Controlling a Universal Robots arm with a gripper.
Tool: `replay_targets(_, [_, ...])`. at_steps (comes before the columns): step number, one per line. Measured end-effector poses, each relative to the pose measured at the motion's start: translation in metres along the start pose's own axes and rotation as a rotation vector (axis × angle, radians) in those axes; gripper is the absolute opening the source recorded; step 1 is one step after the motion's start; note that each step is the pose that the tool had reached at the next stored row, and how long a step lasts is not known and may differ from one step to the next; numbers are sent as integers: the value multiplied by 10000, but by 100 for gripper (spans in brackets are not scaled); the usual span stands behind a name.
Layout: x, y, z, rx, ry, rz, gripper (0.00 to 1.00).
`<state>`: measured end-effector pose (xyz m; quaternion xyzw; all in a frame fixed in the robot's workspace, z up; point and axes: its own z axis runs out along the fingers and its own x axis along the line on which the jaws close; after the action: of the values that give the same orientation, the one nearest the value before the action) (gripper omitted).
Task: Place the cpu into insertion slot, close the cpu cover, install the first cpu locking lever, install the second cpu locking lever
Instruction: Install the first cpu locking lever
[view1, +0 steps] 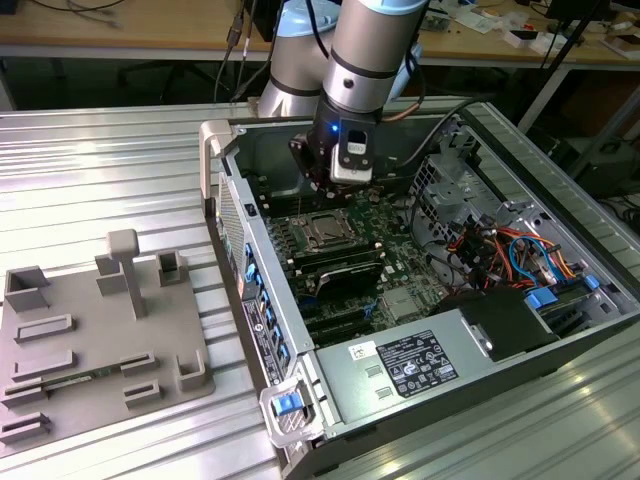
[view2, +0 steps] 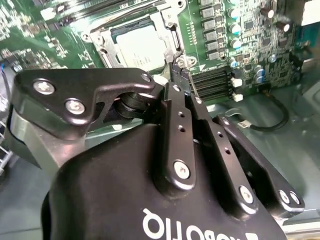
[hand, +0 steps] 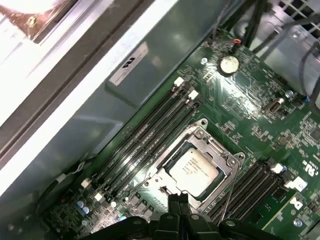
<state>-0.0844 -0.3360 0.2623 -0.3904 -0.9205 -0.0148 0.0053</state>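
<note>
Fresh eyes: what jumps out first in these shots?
The gripper hangs inside the open computer case, over the motherboard. Close by its tips the cpu sits in the insertion slot, the cpu cover framing it. A grey fixture plate lies at the exterior view's left.

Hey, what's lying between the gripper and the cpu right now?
In the first wrist view, one rim of the cpu cover lies between the gripper and the cpu. Nothing else is in that short stretch.

a grey fixture plate (view1: 100, 335) lies on the ribbed metal table (view1: 100, 170) just beside the open computer case (view1: 262, 330).
</note>
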Motion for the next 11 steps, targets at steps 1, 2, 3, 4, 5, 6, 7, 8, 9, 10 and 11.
replay_targets(1, [0, 0, 0, 4, 4, -187, 11])
replay_targets(2, [0, 0, 0, 8, 8, -368, 11])
replay_targets(3, [0, 0, 0, 10, 11, -467, 11])
replay_targets(4, [0, 0, 0, 12, 12, -528, 11])
replay_targets(5, [0, 0, 0, 12, 13, -538, 11])
replay_targets(6, [0, 0, 0, 12, 13, -540, 11])
replay_targets(7, [0, 0, 0, 12, 13, -550, 11])
replay_targets(8, [0, 0, 0, 12, 13, -557, 11])
replay_targets(9, [0, 0, 0, 12, 13, -558, 11])
replay_targets(10, [0, 0, 0, 12, 13, -558, 11])
replay_targets(11, [0, 0, 0, 12, 13, -560, 11])
